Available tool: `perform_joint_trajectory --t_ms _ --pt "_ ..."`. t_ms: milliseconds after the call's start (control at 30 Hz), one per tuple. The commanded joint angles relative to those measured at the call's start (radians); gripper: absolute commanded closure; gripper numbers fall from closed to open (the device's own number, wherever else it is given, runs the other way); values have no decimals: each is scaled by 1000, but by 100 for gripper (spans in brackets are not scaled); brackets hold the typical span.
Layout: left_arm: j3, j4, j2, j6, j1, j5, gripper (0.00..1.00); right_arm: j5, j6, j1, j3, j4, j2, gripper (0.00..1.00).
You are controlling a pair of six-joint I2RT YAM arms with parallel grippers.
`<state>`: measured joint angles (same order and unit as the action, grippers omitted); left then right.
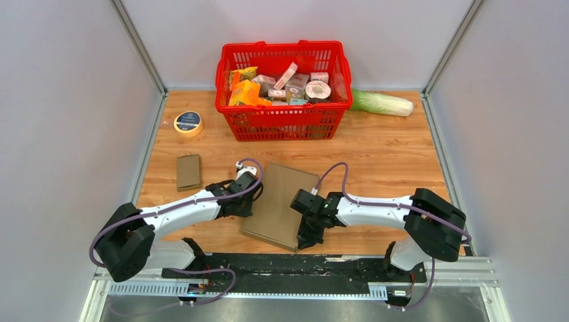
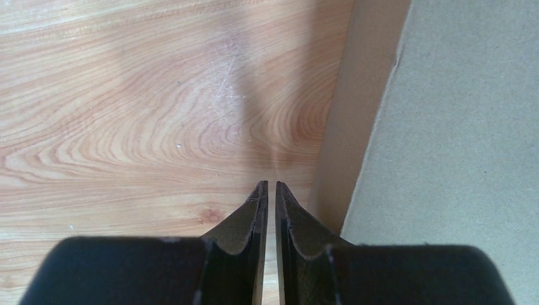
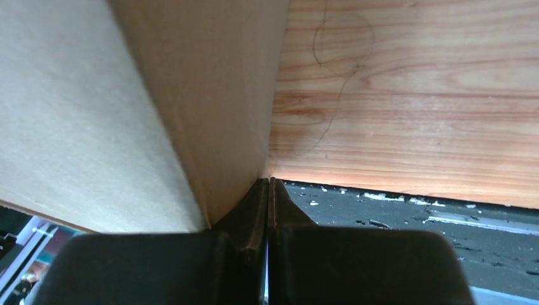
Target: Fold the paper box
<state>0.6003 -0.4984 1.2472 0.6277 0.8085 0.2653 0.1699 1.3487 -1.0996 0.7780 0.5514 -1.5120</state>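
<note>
The paper box (image 1: 278, 201) is a flat brown cardboard piece lying in the middle of the wooden table, between my two arms. My left gripper (image 1: 250, 194) is at its left edge. In the left wrist view that gripper (image 2: 271, 184) points at bare wood, its jaws a narrow slit apart with nothing between them, and the box (image 2: 457, 127) lies just to their right with a low side wall (image 2: 356, 114). My right gripper (image 1: 304, 238) is at the box's near right corner. There the right gripper (image 3: 268, 180) is shut, its tips against the foot of the box's side wall.
A red basket (image 1: 285, 124) full of groceries stands at the back. A cabbage (image 1: 382, 102) lies to its right and a tape roll (image 1: 188, 123) to its left. A small brown card (image 1: 188, 172) lies at the left. The black base rail (image 1: 295, 265) runs along the near edge.
</note>
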Motion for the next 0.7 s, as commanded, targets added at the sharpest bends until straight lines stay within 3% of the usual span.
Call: perform_joint_trajectory --t_ms 0,167,233,267,300,433,533,667 --pt "21 262 46 208 121 -382 82 -135 193 1 188 -795 -43 100" --pt "-77 357 -20 250 124 -325 81 -133 267 6 135 -974 -71 100" --pt "-76 353 -23 245 129 -321 80 -118 218 4 136 -1015 -73 100" --pt "-68 319 -25 242 127 -313 79 -107 173 4 151 -940 -60 100" --pt "-59 293 -40 221 126 -278 78 -110 137 1 171 -747 -41 100" --pt "-17 167 -136 130 66 -218 61 -203 -55 18 25 -501 81 98" --pt "36 65 -225 31 -35 -225 50 -257 -271 64 -37 -274 162 73" --pt "131 -77 -282 -110 -167 -236 46 -268 -494 181 -89 -85 277 62"
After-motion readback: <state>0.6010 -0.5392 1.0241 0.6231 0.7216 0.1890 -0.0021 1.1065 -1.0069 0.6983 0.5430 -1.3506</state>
